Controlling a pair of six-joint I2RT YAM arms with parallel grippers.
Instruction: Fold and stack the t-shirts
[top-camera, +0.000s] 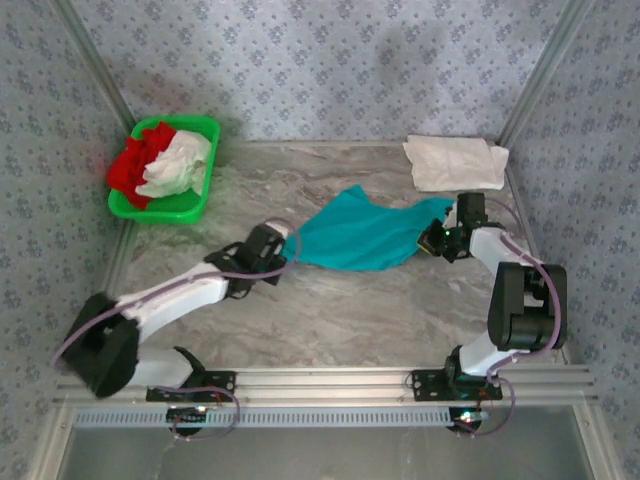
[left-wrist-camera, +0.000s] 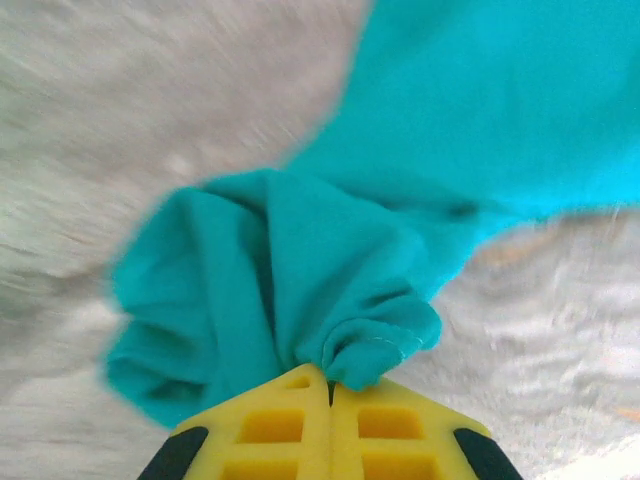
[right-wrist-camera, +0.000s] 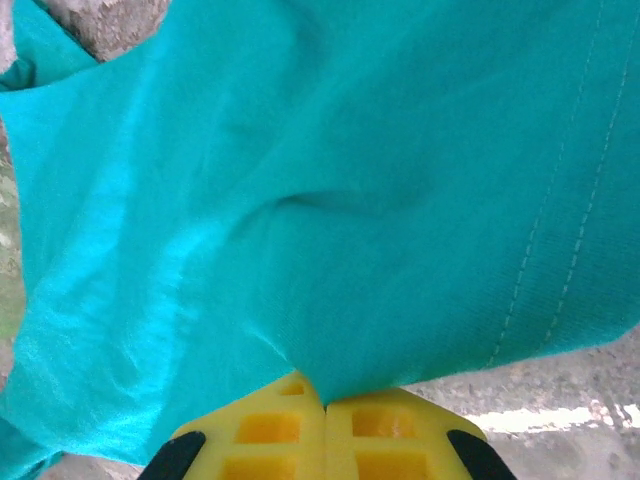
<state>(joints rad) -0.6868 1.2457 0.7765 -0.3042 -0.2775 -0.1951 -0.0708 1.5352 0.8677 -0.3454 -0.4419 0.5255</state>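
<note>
Left pincer (left-wrist-camera: 330, 385) clenched on a bunched corner of the teal shirt (top-camera: 360, 235), right pincer (right-wrist-camera: 323, 395) clenched on its opposite edge, mid table (top-camera: 330, 320). I'd draw them apart evenly and low to flatten it. The green basket (top-camera: 203, 126), far left, holds a red shirt (top-camera: 133, 162) and a white shirt (top-camera: 182, 165).

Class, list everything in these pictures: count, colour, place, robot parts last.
teal shirt: one, teal, mid-table, held between both claws
folded white shirt: one, white, table's far right corner
red shirt: one, red, in the basket
crumpled white shirt: one, white, in the basket
basket: one, green, far left corner
table: one, grey marbled, under everything
left claw: one, yellow, shut on teal shirt
right claw: one, yellow, shut on teal shirt
</note>
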